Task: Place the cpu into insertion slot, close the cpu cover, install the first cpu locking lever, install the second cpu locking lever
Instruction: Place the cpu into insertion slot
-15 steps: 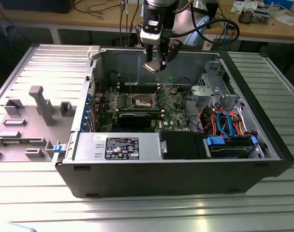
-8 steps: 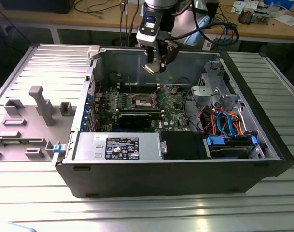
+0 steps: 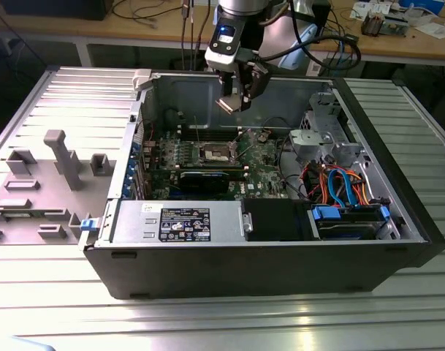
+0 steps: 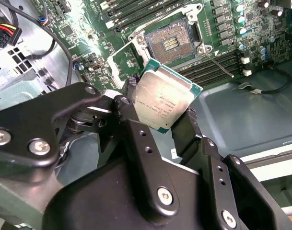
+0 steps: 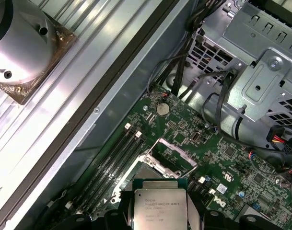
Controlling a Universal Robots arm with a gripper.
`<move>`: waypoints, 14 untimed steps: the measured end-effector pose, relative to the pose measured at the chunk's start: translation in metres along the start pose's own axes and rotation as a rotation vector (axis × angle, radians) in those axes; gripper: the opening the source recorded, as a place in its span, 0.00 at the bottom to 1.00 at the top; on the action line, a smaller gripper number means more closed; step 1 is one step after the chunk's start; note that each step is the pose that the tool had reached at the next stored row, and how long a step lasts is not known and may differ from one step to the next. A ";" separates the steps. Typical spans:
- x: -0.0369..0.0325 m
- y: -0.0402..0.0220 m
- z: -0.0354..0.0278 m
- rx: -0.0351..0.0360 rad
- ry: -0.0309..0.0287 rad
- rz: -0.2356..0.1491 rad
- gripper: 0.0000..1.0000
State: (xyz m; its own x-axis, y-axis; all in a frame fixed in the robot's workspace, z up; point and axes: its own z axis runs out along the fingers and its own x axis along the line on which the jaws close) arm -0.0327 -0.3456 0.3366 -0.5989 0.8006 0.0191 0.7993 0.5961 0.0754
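In the exterior view, the cpu (image 3: 229,104) is clamped in the gripper (image 3: 234,102), well above the insertion slot (image 3: 215,153). In the second wrist view, it is pinched by opposite edges, tilted. In the first wrist view, its metal top is shown. It is judged light, stiff and fragile, so the edges suit gripping.

A black metal gripper (image 4: 157,114) pinches a small square silver-topped, green-edged cpu (image 4: 164,101) by two opposite sides. The chip is held tilted above a green circuit board (image 4: 81,21), apart from the square, dark-centred, silver-rimmed insertion slot (image 4: 170,42), which lies uncovered. The thin silver cpu cover (image 4: 122,50) stands raised just beside the slot. Long black memory slots (image 4: 215,64) run along its other side.
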 end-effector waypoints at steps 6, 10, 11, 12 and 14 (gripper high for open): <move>-0.0001 -0.0006 0.0069 0.0019 -0.0045 0.077 0.54; -0.0002 -0.0012 0.0143 0.0036 -0.0090 0.112 0.54; -0.0001 -0.0015 0.0153 0.0046 -0.0088 0.118 0.54; 0.0003 -0.0021 0.0162 0.0074 -0.0070 0.120 0.54; 0.0005 -0.0024 0.0167 0.0097 -0.0056 0.120 0.54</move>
State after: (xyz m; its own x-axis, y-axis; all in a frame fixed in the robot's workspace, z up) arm -0.0341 -0.3456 0.3198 -0.4983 0.8667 0.0218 0.8659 0.4962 0.0632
